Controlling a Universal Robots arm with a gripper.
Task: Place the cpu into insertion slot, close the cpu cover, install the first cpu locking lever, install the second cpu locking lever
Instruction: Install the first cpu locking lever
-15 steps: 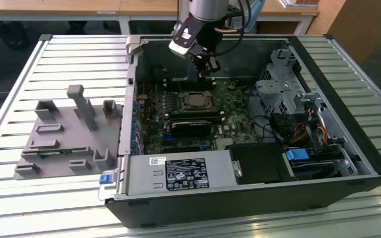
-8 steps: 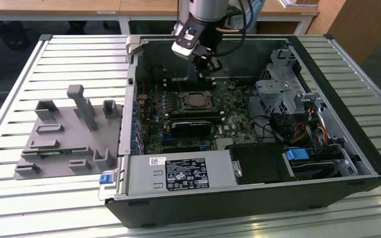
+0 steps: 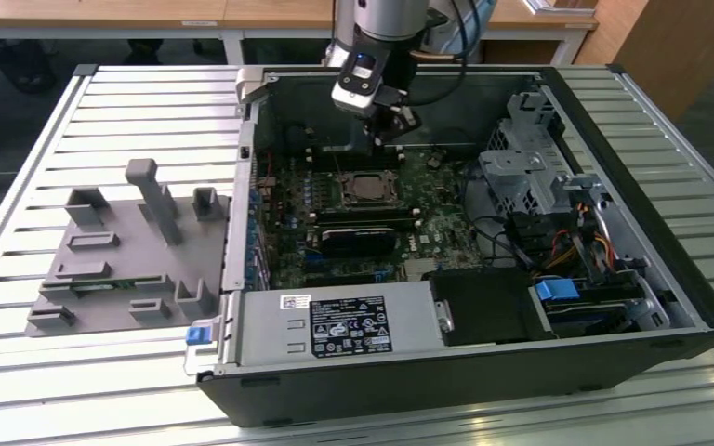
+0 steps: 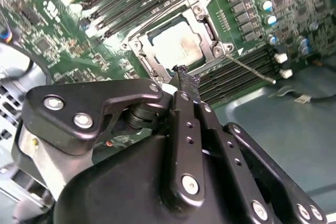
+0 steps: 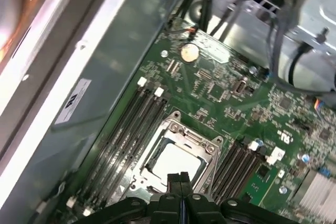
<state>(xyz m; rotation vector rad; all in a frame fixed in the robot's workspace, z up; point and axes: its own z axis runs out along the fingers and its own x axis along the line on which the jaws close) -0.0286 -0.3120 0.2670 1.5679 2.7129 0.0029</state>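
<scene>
Exterior view has the gripper (image 3: pixel 397 130) hanging inside the open case (image 3: pixel 630 279), over the board (image 3: pixel 444 232), between the socket and the case wall. In both wrist views I can see its fingers pressed together with nothing between them, tips low over the socket's edge. The cpu (image 5: pixel 176 162) is sitting in the socket near the board's middle, silver top showing through the window of the cover (image 5: pixel 189 136). As far as I can tell, the cover lies flat on it. In the second wrist view a thin lever (image 4: pixel 252 68) sticks out from a socket corner, across the memory slots (image 4: pixel 236 80). Can't tell if any lever's latched.
</scene>
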